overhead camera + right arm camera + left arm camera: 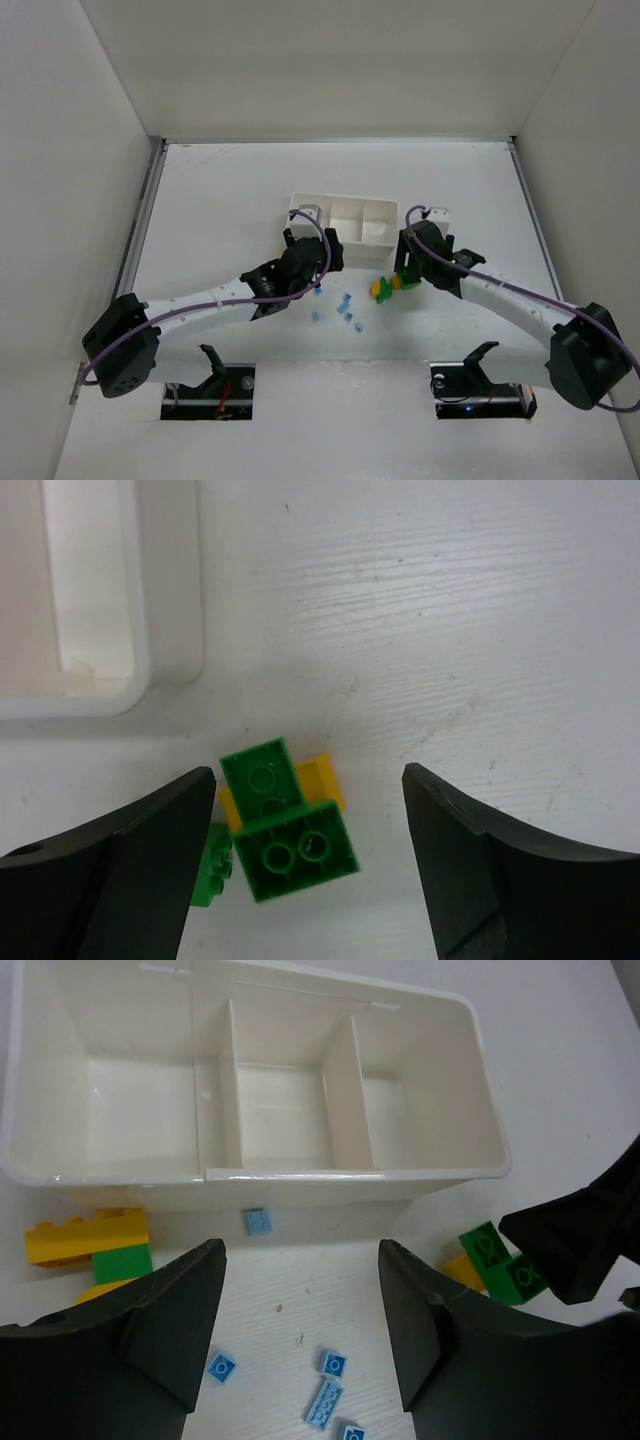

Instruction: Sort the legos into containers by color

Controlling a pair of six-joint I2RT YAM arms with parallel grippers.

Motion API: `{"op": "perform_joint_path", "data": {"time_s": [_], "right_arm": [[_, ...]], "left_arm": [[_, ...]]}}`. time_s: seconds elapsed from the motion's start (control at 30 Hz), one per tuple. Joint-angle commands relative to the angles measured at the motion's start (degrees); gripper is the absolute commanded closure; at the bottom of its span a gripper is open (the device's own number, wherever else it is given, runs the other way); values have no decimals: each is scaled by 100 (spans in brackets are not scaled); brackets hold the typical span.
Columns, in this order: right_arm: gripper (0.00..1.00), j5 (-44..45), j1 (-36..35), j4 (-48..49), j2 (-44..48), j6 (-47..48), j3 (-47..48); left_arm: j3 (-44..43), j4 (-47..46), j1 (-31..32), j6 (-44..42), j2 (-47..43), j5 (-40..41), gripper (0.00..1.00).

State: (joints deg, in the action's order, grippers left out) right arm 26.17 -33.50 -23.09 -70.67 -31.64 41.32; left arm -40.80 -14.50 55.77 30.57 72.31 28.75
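Note:
The white tray [250, 1175] has three compartments, and all look bare. My left gripper [300, 1330] hangs open over several small blue legos [323, 1402], holding nothing. Another blue lego [257, 1221] lies against the tray's front wall. To its left sit a yellow lego [88, 1238] and a green lego [122, 1262]. My right gripper [310, 860] is open above a stack of green legos [285, 825] resting on a yellow lego [327, 777], with a small green lego [210, 865] beside it. In the top view the tray [340, 200], left gripper [318, 255] and right gripper [408, 262] sit mid-table.
White walls enclose the table on three sides, with metal rails [140, 240] along its left and right edges. The right arm's black fingers [580, 1240] reach into the left wrist view next to a green lego [495, 1260]. The tray's corner [100, 695] lies left of the right gripper.

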Motion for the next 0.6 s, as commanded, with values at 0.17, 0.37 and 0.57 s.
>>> {"op": "perform_joint_path", "data": {"time_s": [0.17, 0.37, 0.57], "right_arm": [[14, -76, -74, -20, 652, -475, -396], [12, -622, -197, 313, 458, -458, -529], [18, -877, -188, 622, 64, -326, -432]], "left_arm": [[124, -395, -9, 63, -33, -230, 38], [186, -422, -123, 134, -16, -423, 38], [282, -492, -211, 283, -7, -607, 38]]}}
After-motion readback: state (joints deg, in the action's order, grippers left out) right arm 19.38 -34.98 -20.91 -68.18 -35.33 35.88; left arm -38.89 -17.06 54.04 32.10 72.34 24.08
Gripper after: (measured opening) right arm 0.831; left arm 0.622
